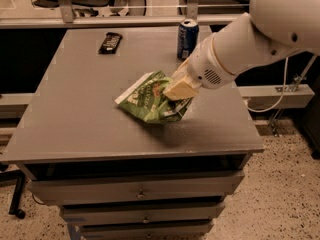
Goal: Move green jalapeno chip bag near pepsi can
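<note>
Green jalapeno chip bag (147,104) is held pinched at its right end by the gripper (180,89), jaws clamped on the crinkled foil. It looks raised just off the table (75,124), right of centre. From the gripper the bag trails toward 8 o'clock, while the pepsi can (187,39) is found at 12 o'clock, near but apart. A short carry toward 12 is judged to be needed.

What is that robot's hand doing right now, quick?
Gripper: fingers closed on the flat crinkly green chip bag, holding it over the middle of the grey table, in front of the upright blue soda can.
</note>
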You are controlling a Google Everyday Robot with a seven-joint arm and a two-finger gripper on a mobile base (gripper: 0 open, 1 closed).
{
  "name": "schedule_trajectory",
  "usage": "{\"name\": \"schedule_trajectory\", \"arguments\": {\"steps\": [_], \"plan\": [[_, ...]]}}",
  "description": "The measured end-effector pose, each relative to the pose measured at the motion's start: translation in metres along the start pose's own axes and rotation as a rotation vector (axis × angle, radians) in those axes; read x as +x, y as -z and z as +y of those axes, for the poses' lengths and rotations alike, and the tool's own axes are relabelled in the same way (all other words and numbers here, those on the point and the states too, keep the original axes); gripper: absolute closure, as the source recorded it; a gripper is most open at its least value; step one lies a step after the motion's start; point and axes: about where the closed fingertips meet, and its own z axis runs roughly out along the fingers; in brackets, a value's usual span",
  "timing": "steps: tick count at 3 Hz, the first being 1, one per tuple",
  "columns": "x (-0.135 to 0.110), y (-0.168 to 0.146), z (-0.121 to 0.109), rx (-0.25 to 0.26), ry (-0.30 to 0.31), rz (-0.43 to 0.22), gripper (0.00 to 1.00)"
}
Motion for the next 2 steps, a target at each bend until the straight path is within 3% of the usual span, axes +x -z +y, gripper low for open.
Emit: {"name": "schedule_trajectory", "arguments": {"steps": [1,2], "plan": [[0.01,0.003,-0.012,0.037,-0.012,0.0,1.0],[0.034,0.014,-0.045,0.115,-0.045,0.013,1.0]]}}
